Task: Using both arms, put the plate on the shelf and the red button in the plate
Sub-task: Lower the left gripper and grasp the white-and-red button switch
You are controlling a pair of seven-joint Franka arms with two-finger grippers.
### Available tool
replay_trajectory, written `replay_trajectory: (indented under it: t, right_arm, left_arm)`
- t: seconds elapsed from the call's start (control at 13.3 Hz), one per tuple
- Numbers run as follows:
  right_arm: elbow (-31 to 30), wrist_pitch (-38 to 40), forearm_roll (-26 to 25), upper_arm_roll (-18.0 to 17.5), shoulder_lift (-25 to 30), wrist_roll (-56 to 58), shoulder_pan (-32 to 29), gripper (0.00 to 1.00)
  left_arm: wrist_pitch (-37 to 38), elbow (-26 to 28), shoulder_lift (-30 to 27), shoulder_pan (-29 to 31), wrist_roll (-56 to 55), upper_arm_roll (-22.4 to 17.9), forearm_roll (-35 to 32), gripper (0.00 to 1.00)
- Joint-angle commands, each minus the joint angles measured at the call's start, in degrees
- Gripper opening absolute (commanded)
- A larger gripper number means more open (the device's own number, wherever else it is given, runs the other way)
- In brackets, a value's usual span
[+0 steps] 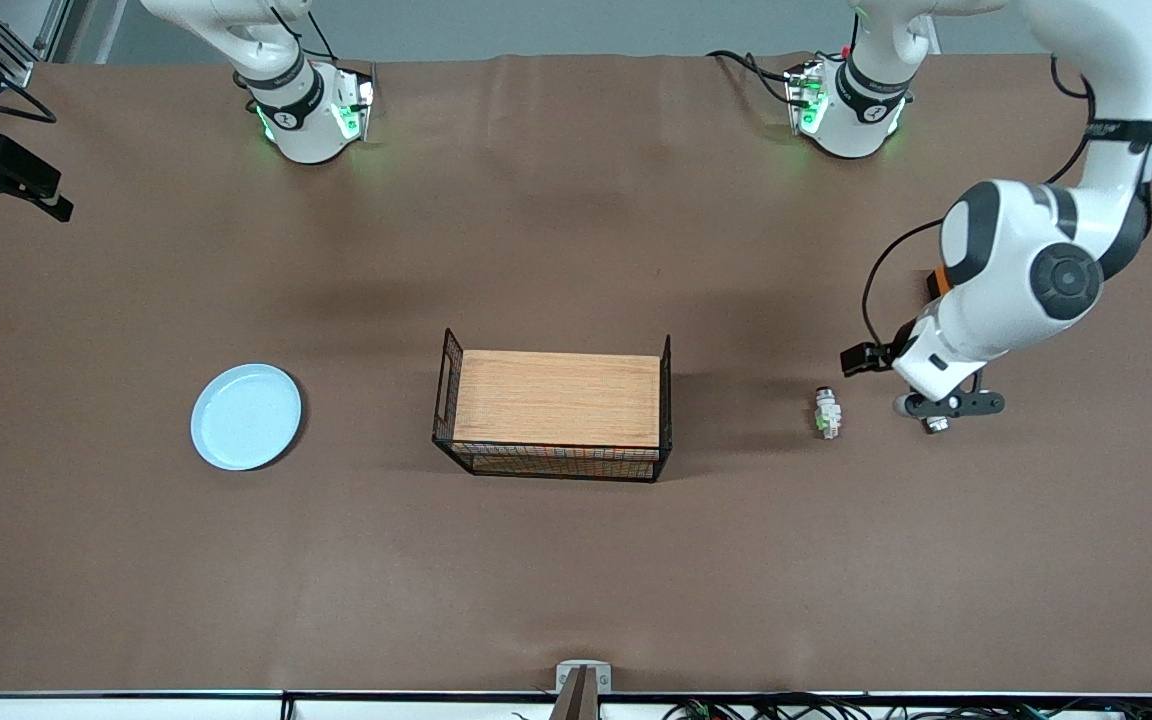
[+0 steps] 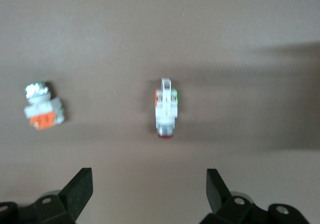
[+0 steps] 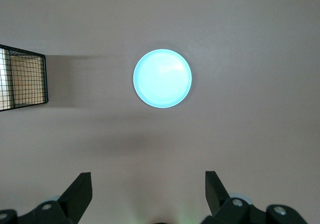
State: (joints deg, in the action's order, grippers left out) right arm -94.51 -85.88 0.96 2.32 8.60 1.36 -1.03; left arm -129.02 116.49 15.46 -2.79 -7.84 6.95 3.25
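Step in hand: approach, as you would judge it; nothing is lifted yet.
Left hand (image 2: 145, 191): over the worktop (image 1: 576, 560) toward the left arm's end, fingers apart and empty.
Red button (image 1: 827, 412): lies on its side on the worktop, between the wire basket (image 1: 556, 408) and the left hand; in the left wrist view it sits centred off the open fingers, not touching them.
Right hand (image 3: 145, 191): fingers apart, empty, high over the right arm's end of the worktop, looking down on the plate.
Plate (image 1: 246, 416): flat on the worktop toward the right arm's end, well apart from the basket.
Next move, left: you likely need to move across to the button while lowering, and close across the button's narrow body.
Next move, right: the low rim gives your only edge to pinch.
Materials: plate smooth, glossy, pale blue, round; button silvery-white, cylindrical, red cap, green tab; basket black mesh, wooden top; worktop matte brown.
Decoy: a similar white switch with an orange block (image 2: 44, 110) lies beside the button.
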Motion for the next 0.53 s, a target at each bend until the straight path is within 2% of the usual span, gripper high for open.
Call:
replay_trajectory:
  t: [0.0, 0.45]
  right_arm:
    - [-1.47, -0.52, -0.44, -0.12, 1.5, 0.14, 0.32, 1.0]
    - [-1.99, -0.34, -0.44, -0.12, 1.77, 0.05, 0.24, 1.0]
  left_arm:
    - [-5.88, -1.7, 5.79, -0.64, -0.5, -0.01, -1.84, 1.0]
    - [-13.28, -4.86, 15.21, -2.92, -3.49, -0.18, -3.76, 1.0]
